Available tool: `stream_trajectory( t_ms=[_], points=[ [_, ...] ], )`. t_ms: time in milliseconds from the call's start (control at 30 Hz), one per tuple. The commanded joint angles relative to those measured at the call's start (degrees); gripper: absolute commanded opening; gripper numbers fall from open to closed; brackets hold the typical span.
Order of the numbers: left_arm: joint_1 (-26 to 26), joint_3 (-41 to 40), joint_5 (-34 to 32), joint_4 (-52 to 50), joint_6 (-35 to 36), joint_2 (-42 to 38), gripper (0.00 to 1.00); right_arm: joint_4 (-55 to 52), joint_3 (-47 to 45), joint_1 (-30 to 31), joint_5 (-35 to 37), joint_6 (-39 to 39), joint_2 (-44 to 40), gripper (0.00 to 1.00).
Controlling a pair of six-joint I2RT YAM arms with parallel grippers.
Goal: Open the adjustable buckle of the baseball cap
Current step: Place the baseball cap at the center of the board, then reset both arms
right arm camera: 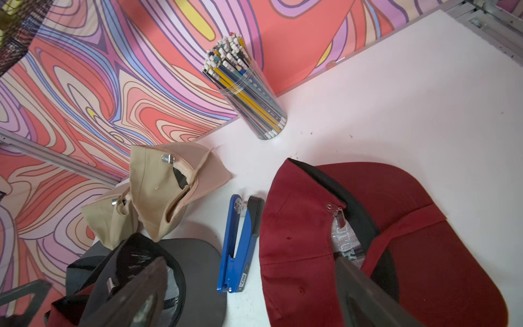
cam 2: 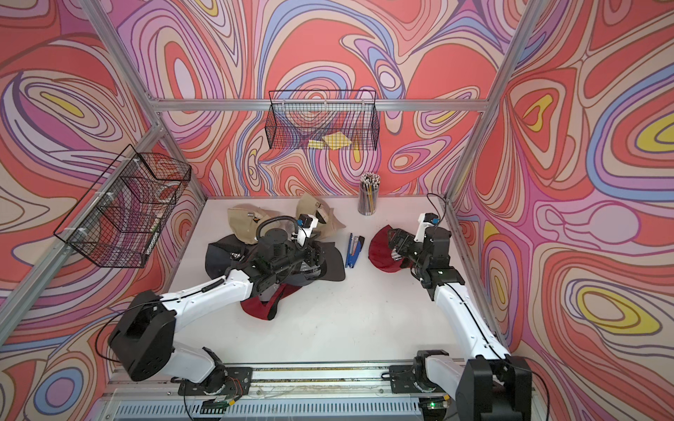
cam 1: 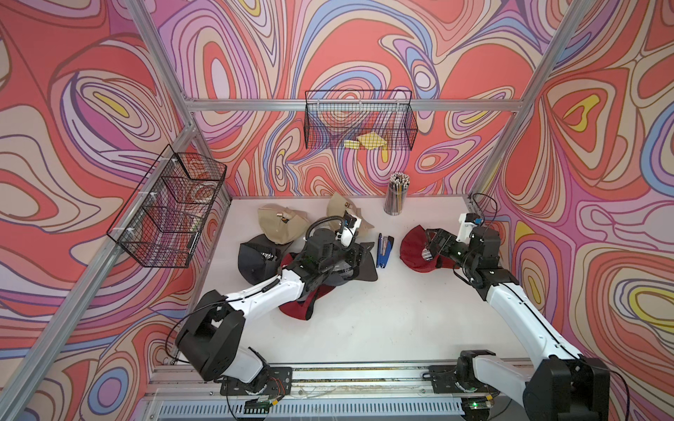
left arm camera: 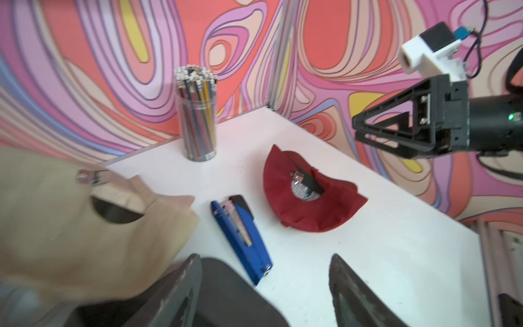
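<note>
The cap to work on seems to be the lone red cap (right arm camera: 297,240). It lies on the white table (right arm camera: 396,99) at the right side, just beside the blue stapler (right arm camera: 237,249) and well apart from the heap of beige and dark caps (cam 1: 255,258) in the middle. Its back opening faces up, and the small metal buckle (right arm camera: 334,209) sits at the edge of this opening. Whether the flap of the buckle is already lifted, I cannot tell. The right gripper (left arm camera: 357,130) hovers above this cap with its claw spread wide and nothing in it. The left gripper (left arm camera: 265,259) hangs over the heap, its claw also apart and empty. To do this step well, I think the right gripper should come down slowly and put one fingertip under the free end of the metal flap, not on the cloth around it. The cap is soft and light, so it will probably slide or fold. The left gripper would do better to come across and press the strap or the brim down first.
</note>
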Motion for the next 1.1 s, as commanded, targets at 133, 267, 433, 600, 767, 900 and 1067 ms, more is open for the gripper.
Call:
stream_trajectory(
  t_ms=[133, 267, 433, 600, 767, 900, 1067],
  points=[
    [5.07, -8.12, -15.83, -14.93, 6.80, -17.41, 0.84, 5.50, -3.31, -0.37, 7.26, -4.97, 3.18, 0.93],
    [11.37, -13.07, -20.93, -17.99, 6.42, -24.78, 0.91, 12.01, -7.38, -0.38, 12.07, -8.91, 2.82, 0.93],
    [21.25, -20.41, -20.59, -15.34, 7.82, -30.72, 0.99, 16.95, -10.30, -0.37, 16.68, -12.46, 3.43, 0.93],
    [29.82, -26.44, -17.47, -9.92, 7.09, -29.74, 1.00, 23.92, -13.95, -0.32, 18.39, -16.50, 3.43, 0.93],
    [34.92, -33.55, -13.44, 11.04, 6.44, -19.87, 0.99, 37.39, -19.45, -0.28, 16.13, -19.87, 5.54, 0.98],
    [35.73, -35.15, -10.82, 25.72, 5.78, -8.40, 0.99, 45.87, -21.20, -0.06, 13.81, -21.09, 9.41, 0.98],
    [36.42, -33.53, -10.10, 26.89, 6.59, -5.33, 0.99, 50.43, -21.84, 1.53, 15.59, -24.25, 12.73, 0.98]
  ],
)
